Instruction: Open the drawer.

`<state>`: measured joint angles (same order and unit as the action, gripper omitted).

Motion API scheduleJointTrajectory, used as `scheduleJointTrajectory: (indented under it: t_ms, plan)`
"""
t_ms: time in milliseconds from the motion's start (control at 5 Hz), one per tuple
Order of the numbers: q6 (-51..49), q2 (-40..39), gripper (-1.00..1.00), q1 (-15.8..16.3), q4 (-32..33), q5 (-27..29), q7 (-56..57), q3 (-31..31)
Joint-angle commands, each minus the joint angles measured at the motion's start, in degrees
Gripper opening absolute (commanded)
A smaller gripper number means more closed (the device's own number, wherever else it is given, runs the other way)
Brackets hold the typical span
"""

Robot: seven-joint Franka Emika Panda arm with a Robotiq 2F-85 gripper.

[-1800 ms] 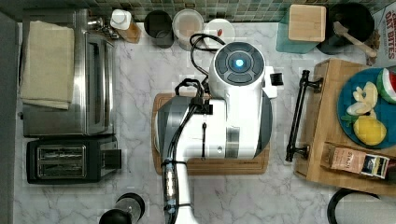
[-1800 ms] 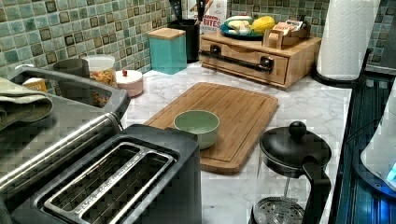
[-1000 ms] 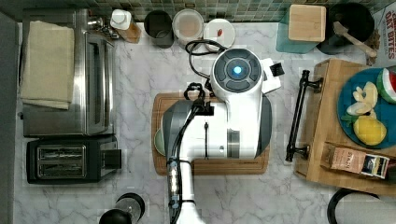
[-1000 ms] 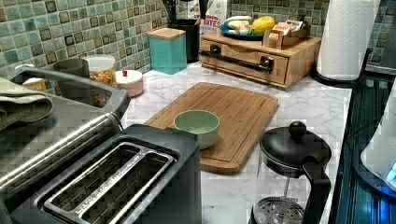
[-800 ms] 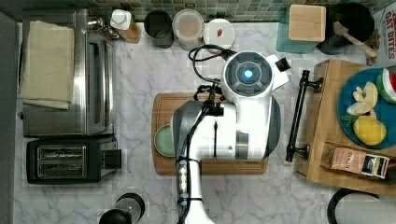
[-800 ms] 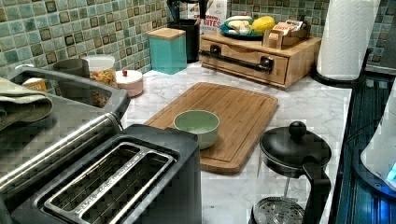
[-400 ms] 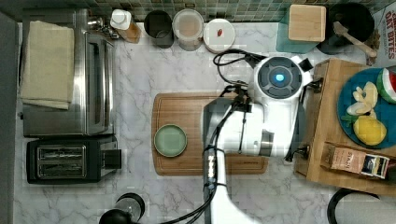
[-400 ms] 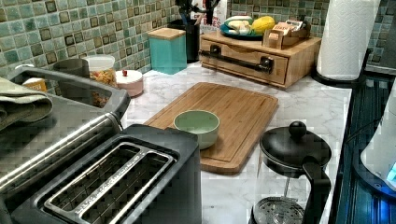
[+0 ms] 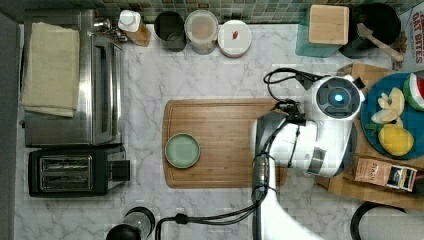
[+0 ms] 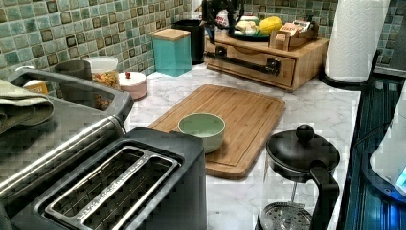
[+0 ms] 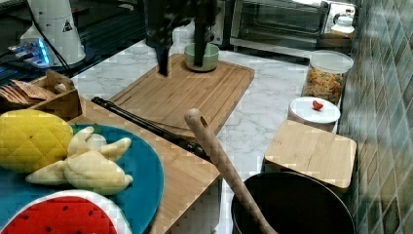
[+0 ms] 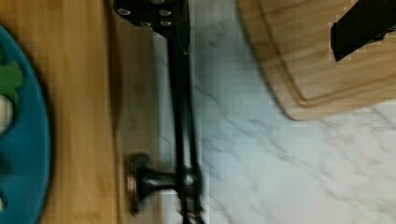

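Observation:
The drawer (image 10: pixel 249 58) sits shut in the wooden box, its front flush, below the blue plate. Its long black bar handle (image 10: pixel 242 64) runs along the front and shows as handle (image 11: pixel 146 124) and handle (image 12: pixel 180 116). My gripper (image 12: pixel 259 23) is open and hovers above the handle. One finger (image 12: pixel 154 14) is right over the bar, the other finger (image 12: pixel 362 25) is over the cutting board's corner. In the right view the gripper (image 11: pixel 180 53) hangs dark and blurred above the board's near side. The white arm (image 9: pixel 335 100) covers the handle in the top view.
A cutting board (image 9: pixel 225 145) with a green bowl (image 9: pixel 182 150) lies beside the box. A blue plate (image 9: pixel 395 115) of toy fruit and a snack carton (image 9: pixel 385 172) rest on the box. A paper towel roll (image 10: pixel 354 38), a teal canister (image 10: pixel 172 50) and a black pot (image 11: pixel 292 204) stand close by.
The arm swept toward the top view's right, from over the cutting board and bowl to over the drawer's handle. The bowl is now uncovered, and the gripper has come into the left view.

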<state>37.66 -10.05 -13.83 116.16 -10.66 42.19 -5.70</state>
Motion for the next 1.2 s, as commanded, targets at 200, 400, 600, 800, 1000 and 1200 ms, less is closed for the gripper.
scheduleJointTrajectory:
  t_ms: [200,400,600,800,1000,1200]
  plan:
    - [8.7,-3.3,1.0,-1.3,0.5,1.9,4.2,-0.7]
    - [9.5,-5.2,1.0,-1.5,-0.5,2.8,5.1,-0.5]
    - [9.7,-6.7,1.0,-1.4,-1.5,0.8,5.1,-0.5]
    - [8.3,-9.2,1.0,-1.5,-3.9,-2.1,4.3,-0.3]
    - [5.7,-10.1,1.0,-2.6,-5.2,-7.3,1.3,0.7]
    - [6.9,-10.9,1.0,-3.2,-5.2,-7.5,3.3,-0.3]
